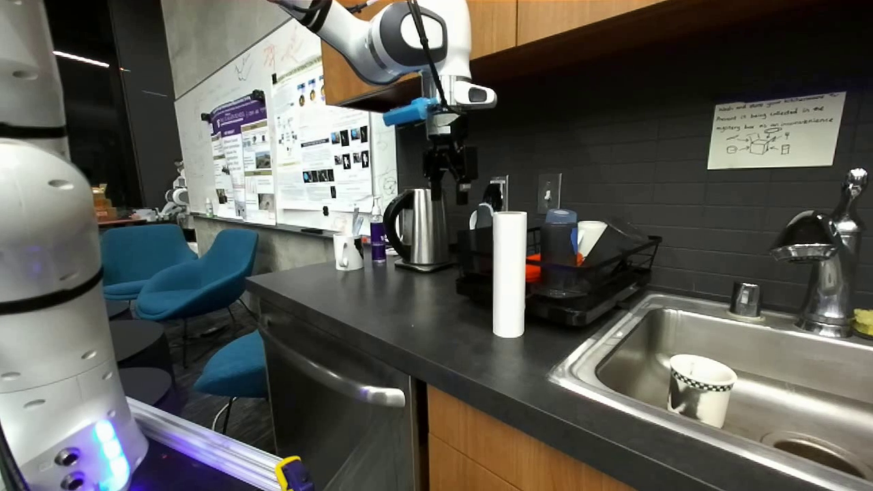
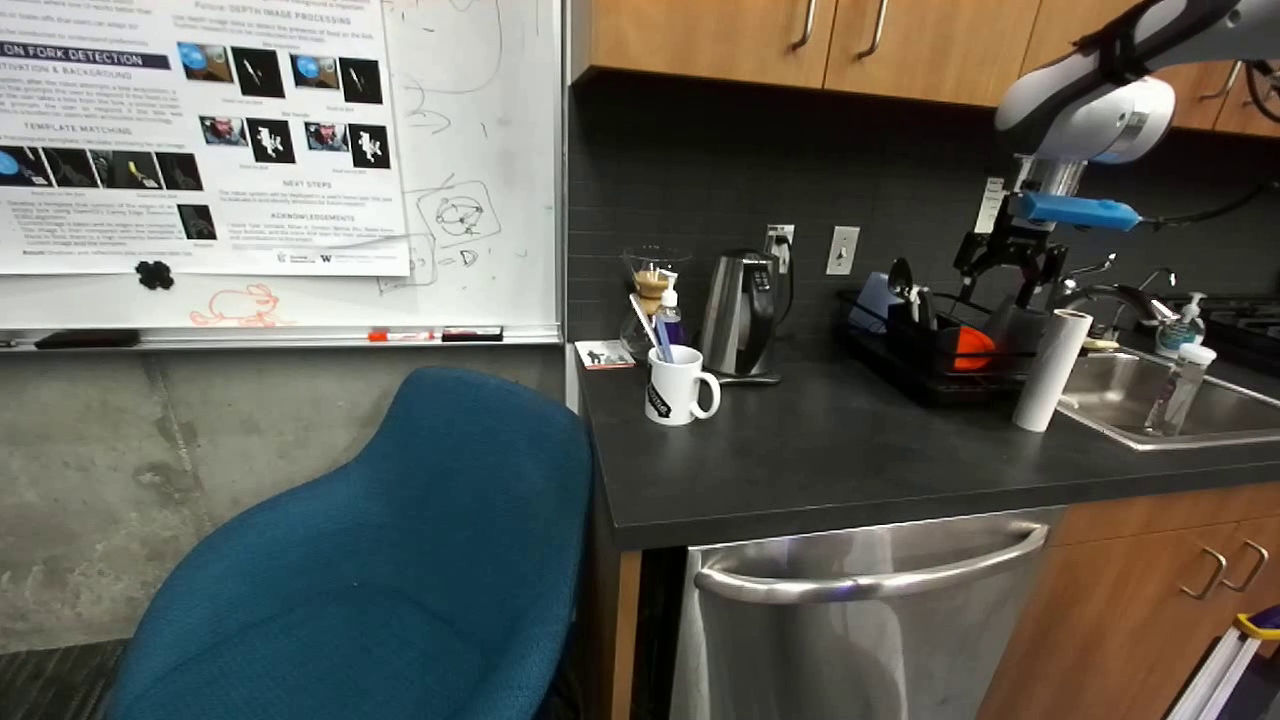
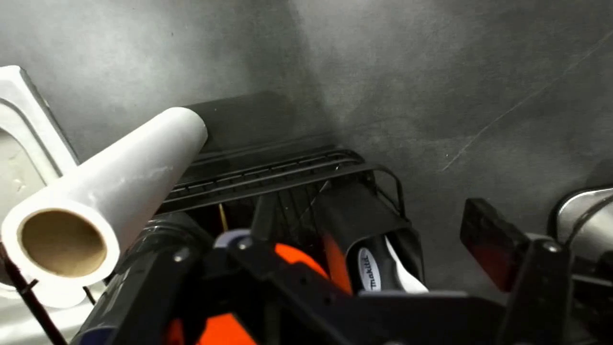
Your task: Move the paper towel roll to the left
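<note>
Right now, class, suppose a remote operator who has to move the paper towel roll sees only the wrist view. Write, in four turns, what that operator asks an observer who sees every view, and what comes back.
Operator: My wrist view shows the paper towel roll on the counter. Does anything else stand on the counter, outside my picture?
Observer: Yes, a white mug stands near the kettle.
Operator: Is there anything overhead?
Observer: Yes, wooden cabinets hang above the counter.

rack (image 1: 586, 310) partly hidden by paper towel roll (image 1: 509, 274)
</note>
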Controlling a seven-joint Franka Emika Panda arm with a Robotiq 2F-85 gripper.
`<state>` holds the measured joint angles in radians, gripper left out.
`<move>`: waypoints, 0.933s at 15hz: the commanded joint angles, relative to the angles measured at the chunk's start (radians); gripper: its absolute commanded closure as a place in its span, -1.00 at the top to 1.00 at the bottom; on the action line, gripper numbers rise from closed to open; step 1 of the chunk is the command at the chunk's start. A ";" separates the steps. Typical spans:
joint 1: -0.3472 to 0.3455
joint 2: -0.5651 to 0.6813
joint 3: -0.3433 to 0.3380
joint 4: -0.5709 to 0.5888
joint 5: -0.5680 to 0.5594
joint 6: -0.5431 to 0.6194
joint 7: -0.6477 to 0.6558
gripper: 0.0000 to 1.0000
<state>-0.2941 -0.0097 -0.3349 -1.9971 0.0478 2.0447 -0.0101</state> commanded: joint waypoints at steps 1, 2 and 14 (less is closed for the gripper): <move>-0.027 0.087 -0.009 0.096 0.047 -0.021 -0.052 0.41; -0.034 0.103 -0.011 0.113 0.058 -0.026 -0.062 0.29; -0.135 0.193 -0.020 0.244 0.118 -0.040 -0.112 -1.00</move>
<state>-0.4111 0.1792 -0.3508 -1.7883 0.1485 2.0285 -0.0935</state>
